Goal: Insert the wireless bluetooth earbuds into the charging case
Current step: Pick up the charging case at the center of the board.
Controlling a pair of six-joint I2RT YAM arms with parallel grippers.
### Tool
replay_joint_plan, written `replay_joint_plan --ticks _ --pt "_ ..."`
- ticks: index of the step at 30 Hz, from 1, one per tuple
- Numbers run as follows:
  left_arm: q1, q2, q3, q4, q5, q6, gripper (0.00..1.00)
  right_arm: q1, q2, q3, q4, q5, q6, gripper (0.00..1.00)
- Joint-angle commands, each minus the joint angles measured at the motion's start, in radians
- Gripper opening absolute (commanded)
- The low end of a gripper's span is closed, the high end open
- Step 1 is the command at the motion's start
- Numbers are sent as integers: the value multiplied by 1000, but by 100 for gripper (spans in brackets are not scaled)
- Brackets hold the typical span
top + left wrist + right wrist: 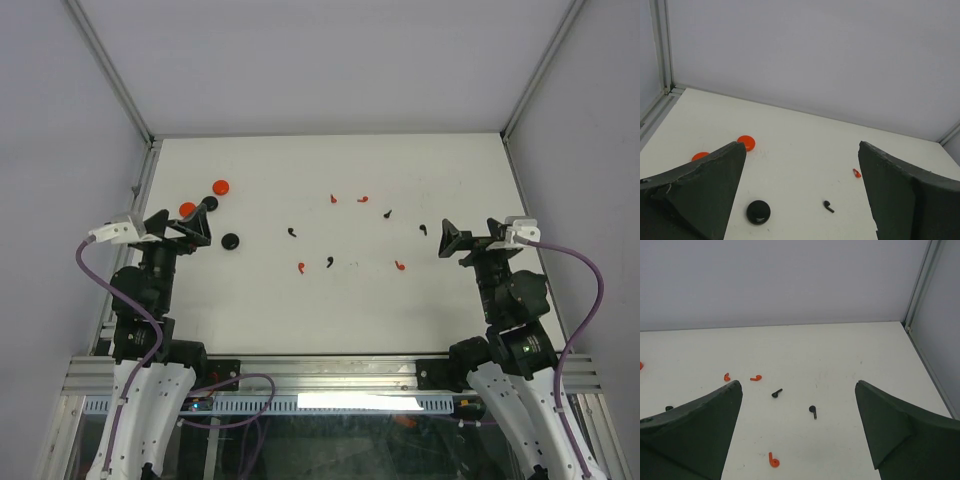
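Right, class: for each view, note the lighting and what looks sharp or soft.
Top view: even light, faint shadows, a blown-out glare patch near the bases, earbuds mere specks. Left wrist: black disc crisp, fingers dark and featureless. Right wrist: earbuds sharp, fingers equally underlit.

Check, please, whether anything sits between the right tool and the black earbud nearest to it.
Nothing visible does: the right tool is open, and only bare table separates it from the black earbud.
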Motion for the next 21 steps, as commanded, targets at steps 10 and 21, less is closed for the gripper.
replay_joint_plan --ticks 10,21 --pt "9 142 115 -156 -42 -53 99 -13 -10 9 72 -3 10 99" --pt "10 436 219 -434 -79 -216 99 -13 -23 -7 84 -46 15 99"
